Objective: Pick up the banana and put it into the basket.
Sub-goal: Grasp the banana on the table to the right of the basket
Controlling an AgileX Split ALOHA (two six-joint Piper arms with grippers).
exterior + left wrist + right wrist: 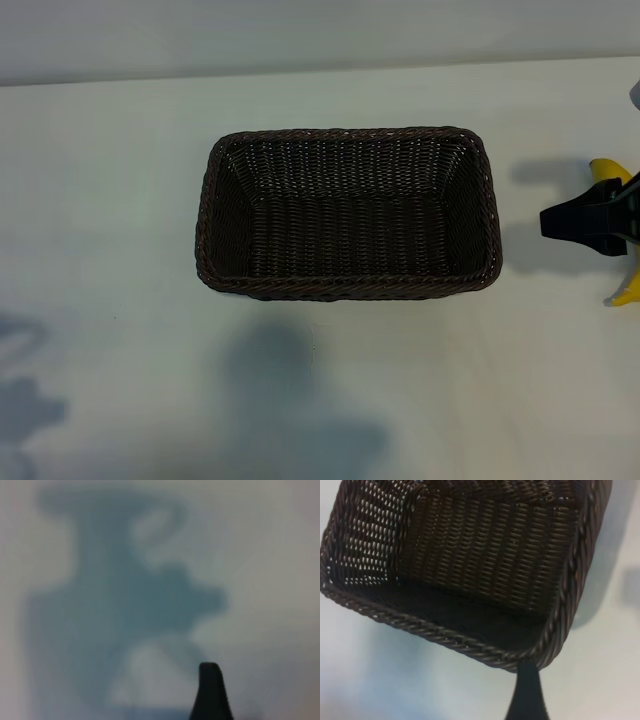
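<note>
Exterior view: the basket (348,212) sits at the centre of the frame on the white table (110,200), long side running left to right. Its woven floor is bare; nothing lies inside.

The banana (622,240) is at the far right edge of the frame, well apart from the basket's right wall, resting on the table. Only its two yellow ends show, one above and one below the dark body crossing its middle.

The right gripper (585,222) is at the right edge of the frame, directly over the banana's middle. Its fingers stand spread wide; whether they actually grasp the banana cannot be told from these views. In the right wrist view one dark fingertip (527,695) shows at the lower edge, with the basket's corner just beyond it.

The left gripper is outside the exterior view. The left wrist view shows one dark fingertip (211,692) above bare table and a shadow; its fingers stand released, holding nothing
</note>
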